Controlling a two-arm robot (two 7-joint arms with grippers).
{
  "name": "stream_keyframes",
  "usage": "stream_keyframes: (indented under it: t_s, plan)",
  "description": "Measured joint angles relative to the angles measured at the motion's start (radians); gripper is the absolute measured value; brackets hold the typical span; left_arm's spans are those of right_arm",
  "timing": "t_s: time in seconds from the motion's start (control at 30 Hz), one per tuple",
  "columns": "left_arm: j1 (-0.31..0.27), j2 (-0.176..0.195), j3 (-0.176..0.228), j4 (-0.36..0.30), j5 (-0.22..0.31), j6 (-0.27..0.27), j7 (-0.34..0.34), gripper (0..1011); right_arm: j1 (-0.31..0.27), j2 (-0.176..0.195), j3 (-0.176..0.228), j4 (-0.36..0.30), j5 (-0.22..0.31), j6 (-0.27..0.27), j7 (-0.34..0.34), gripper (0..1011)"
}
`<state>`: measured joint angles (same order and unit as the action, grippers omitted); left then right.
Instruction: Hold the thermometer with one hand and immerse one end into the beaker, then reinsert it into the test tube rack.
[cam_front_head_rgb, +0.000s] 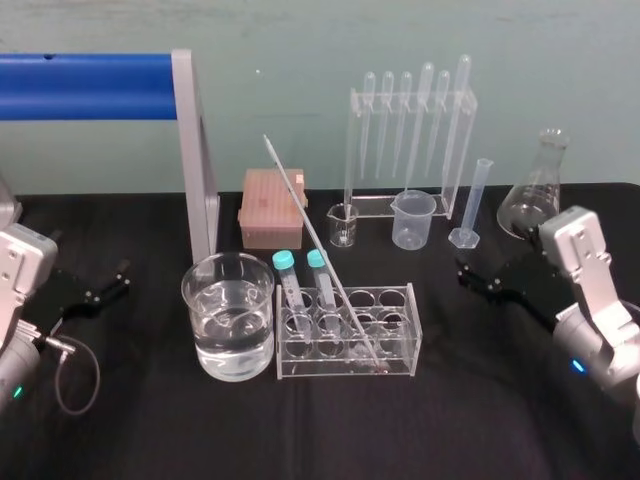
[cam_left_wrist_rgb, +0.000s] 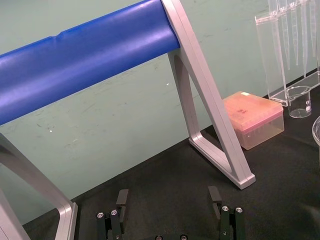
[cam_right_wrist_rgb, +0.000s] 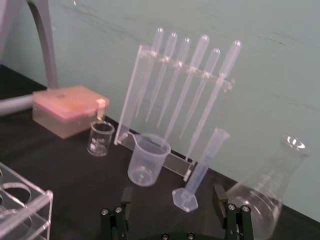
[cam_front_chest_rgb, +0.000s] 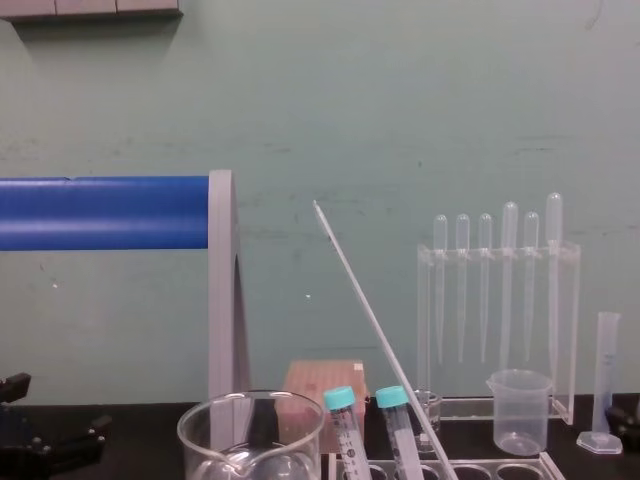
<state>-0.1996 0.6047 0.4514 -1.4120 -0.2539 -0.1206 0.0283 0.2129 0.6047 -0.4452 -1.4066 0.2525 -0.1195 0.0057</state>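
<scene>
Desk (cam_front_head_rgb: 150, 430), black cloth.

The rack (cam_front_head_rgb: 340, 368) is placed near centre, with the beaker (cam_front_head_rgb: 200, 300) just beside it on the left. The beaker is seen partly filled with clear liquid.

The thermometer (cam_front_head_rgb: 320, 245) is seated in the rack. Its lower end is set in a hole right of centre and the rod is tilted up toward the far left. It is gripped by nothing. In the chest view the thermometer (cam_front_chest_rgb: 375, 335) is seen rising well above the two teal-capped tubes (cam_front_head_rgb: 285, 262) held in the rack's left holes.

The left claw (cam_front_head_rgb: 118, 280) is held low over the desk at far left, well apart from the beaker. In its wrist view the left claw (cam_left_wrist_rgb: 168, 197) is spread wide and nothing is held.

The right claw (cam_front_head_rgb: 470, 275) is held at right, near the rack but apart from it. In its wrist view the right claw (cam_right_wrist_rgb: 172, 195) is likewise spread wide and unloaded, and is aimed at the plastic beaker (cam_right_wrist_rgb: 147, 160) and pipette stand (cam_right_wrist_rgb: 185, 85).
</scene>
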Motion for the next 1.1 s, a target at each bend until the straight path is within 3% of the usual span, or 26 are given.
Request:
stream_keyframes:
  t_s: [0.13,0.23,0.27,0.3,0.4,0.57,0.77,0.93,1.1]
  plan:
    - [0.000,0.000,0.000,0.000,0.000,0.000,0.000,1008,0.010,0.000,0.034,-0.020,0.083,0.029,0.080,1002]
    - [0.000,0.000,0.000,0.000,0.000,0.000,0.000,1008,0.021,0.005,0.080,-0.069,0.219,0.107,0.205,1002]
    - [0.000,0.000,0.000,0.000,0.000,0.000,0.000,1008,0.021,0.005,0.080,-0.069,0.219,0.107,0.205,1002]
    - [0.000,0.000,0.000,0.000,0.000,0.000,0.000,1008,0.028,0.009,0.095,-0.092,0.268,0.144,0.252,1002]
    - [0.000,0.000,0.000,0.000,0.000,0.000,0.000,1008,0.042,0.015,0.117,-0.140,0.343,0.215,0.328,1002]
    - [0.000,0.000,0.000,0.000,0.000,0.000,0.000,1008,0.069,0.027,0.121,-0.206,0.409,0.295,0.423,1002]
    - [0.000,0.000,0.000,0.000,0.000,0.000,0.000,1008,0.127,0.036,0.073,-0.250,0.456,0.361,0.511,1002]
    - [0.000,0.000,0.000,0.000,0.000,0.000,0.000,1008,0.195,0.013,0.003,-0.227,0.436,0.383,0.536,1002]
    - [0.000,0.000,0.000,0.000,0.000,0.000,0.000,1008,0.273,-0.032,-0.075,-0.164,0.396,0.398,0.543,1002]
